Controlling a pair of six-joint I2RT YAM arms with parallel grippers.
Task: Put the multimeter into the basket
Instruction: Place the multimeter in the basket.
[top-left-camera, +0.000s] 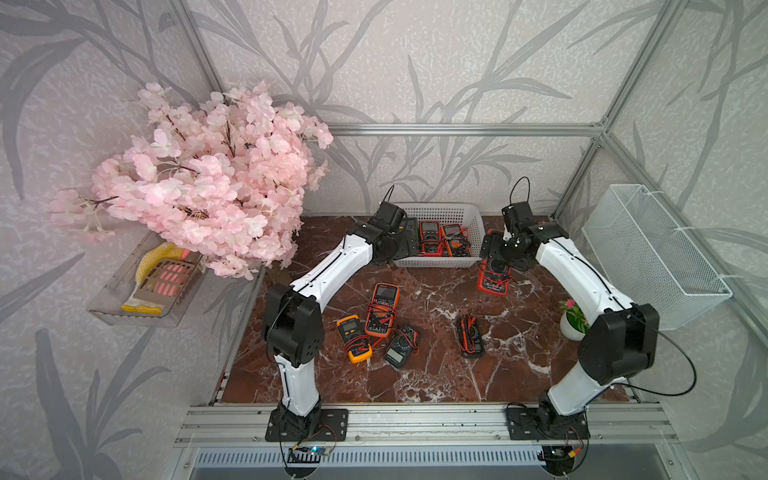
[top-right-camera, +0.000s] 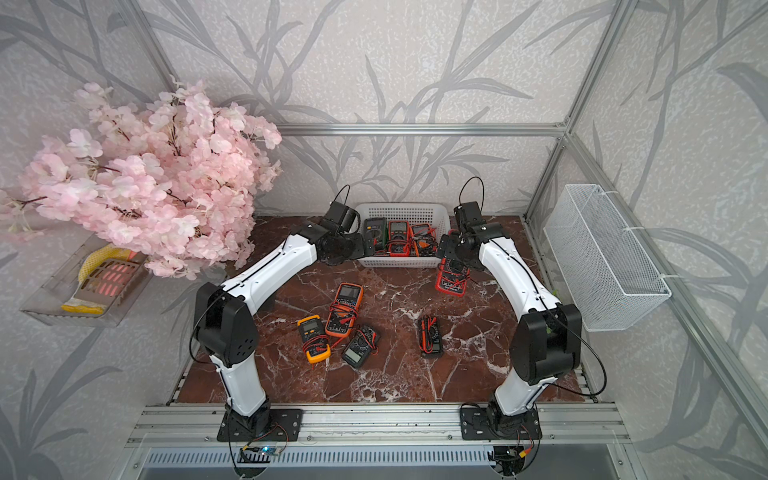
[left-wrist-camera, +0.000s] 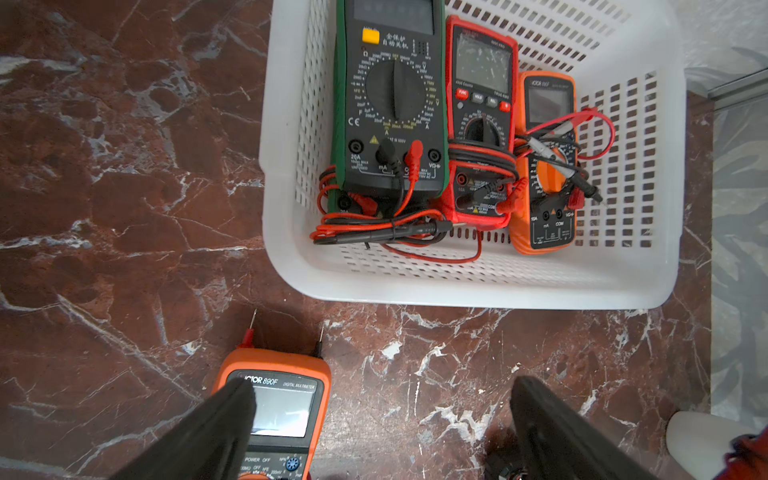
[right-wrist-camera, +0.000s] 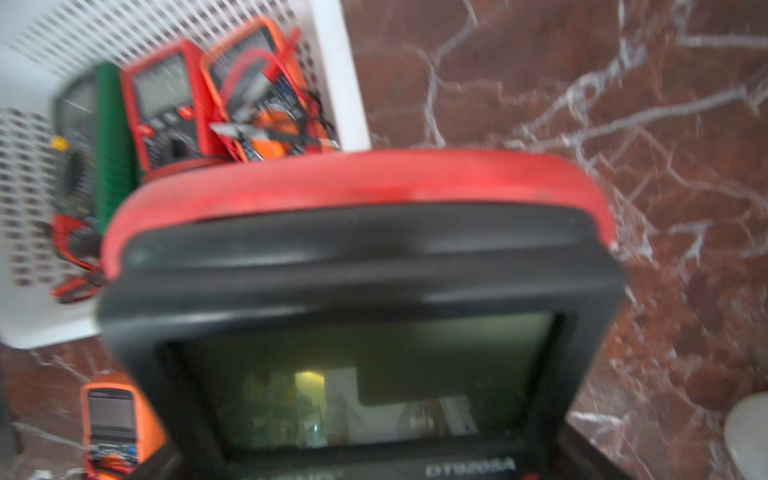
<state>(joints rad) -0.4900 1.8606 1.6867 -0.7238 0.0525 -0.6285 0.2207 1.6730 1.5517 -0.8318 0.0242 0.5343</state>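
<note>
The multimeter (right-wrist-camera: 357, 257), a black-faced unit in a red casing, was gripped across its width by the right claw (top-left-camera: 498, 253), whose jaws were spread wide over the casing. It was held tilted, just outside the end wall of the basket (top-left-camera: 434, 262) and beside this claw. Whether its lower end touched the surface (top-left-camera: 436, 374) could not be told, and the right wrist view was blurred. Inside the basket, on the far side of that wall from the right claw, three units were laid side by side with their leads: a green-edged meter (left-wrist-camera: 392, 104), a red meter (left-wrist-camera: 482, 124) and an orange meter (left-wrist-camera: 544, 166). The left claw (left-wrist-camera: 382, 399) was held wide open and empty above the surface, with the basket just ahead of its fingers (left-wrist-camera: 232, 419). A large orange meter (top-left-camera: 382, 309) was seen below and behind this claw, apart from the basket. Farther back from the left claw, a yellow meter (top-left-camera: 353, 338) and a dark grey meter (top-left-camera: 401, 347) were clustered beside the large orange one. A black meter (top-left-camera: 471, 336) was laid alone, well behind the right claw, and a small potted plant (top-left-camera: 573, 320) was stood beside the right arm.
</note>
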